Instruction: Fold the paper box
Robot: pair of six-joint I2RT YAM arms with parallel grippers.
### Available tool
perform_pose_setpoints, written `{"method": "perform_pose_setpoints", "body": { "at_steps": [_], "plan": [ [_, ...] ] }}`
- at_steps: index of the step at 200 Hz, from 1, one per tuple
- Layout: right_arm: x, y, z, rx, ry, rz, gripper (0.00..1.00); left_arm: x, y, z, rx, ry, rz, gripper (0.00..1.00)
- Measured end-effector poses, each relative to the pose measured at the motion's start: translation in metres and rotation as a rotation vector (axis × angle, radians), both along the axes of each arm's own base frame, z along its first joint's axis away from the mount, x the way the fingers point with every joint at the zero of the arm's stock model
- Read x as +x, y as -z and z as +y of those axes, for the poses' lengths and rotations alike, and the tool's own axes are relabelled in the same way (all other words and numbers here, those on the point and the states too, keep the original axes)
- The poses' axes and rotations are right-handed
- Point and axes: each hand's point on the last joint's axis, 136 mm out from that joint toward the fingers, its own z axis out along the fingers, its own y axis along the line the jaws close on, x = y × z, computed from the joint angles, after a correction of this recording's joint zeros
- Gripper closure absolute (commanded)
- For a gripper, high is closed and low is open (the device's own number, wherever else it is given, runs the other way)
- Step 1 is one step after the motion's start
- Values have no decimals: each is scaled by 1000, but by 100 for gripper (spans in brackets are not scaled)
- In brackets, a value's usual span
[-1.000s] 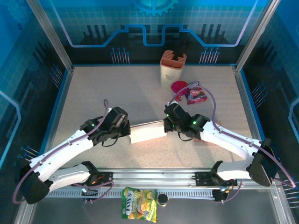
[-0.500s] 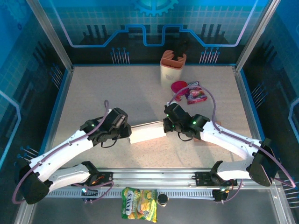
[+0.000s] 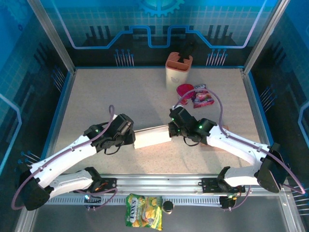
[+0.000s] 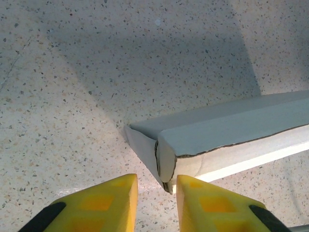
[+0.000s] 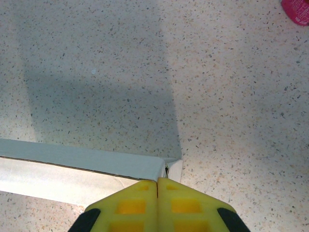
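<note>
Paper box (image 3: 152, 137) lies on speckled table (image 3: 120, 96), blue walls (image 3: 159, 24) behind.

Right hand (image 5: 158, 183) closed at paper box (image 5: 72, 157) corner.

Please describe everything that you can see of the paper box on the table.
The paper box is a long, low sleeve of whitish-grey cardboard with creased edges and a rough cut rim. It lies on the speckled table. Its left end sits just ahead of the slightly open left hand, unheld. The shut right hand meets its other end; a pinch cannot be confirmed.
</note>
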Motion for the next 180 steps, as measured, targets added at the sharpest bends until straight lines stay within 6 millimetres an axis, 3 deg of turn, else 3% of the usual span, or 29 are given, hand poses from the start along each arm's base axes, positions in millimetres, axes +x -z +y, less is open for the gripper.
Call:
{"method": "perform_pose_setpoints", "body": {
  "at_steps": [57,104,138,153,180],
  "plan": [
    [0,0,1,3,-2,1,100,6,1,-4,2,-1,-18,74],
    [0,0,2,6,-4,2,100,9,5,-5,28,-6,-42,85],
    [0,0,2,6,-4,1,100,11,6,-5,44,-24,-63,88],
    [0,0,2,6,-4,1,100,12,6,-5,50,-30,-71,85],
    [0,0,2,6,-4,1,100,9,8,-3,66,-34,-67,69]
  ]
}}
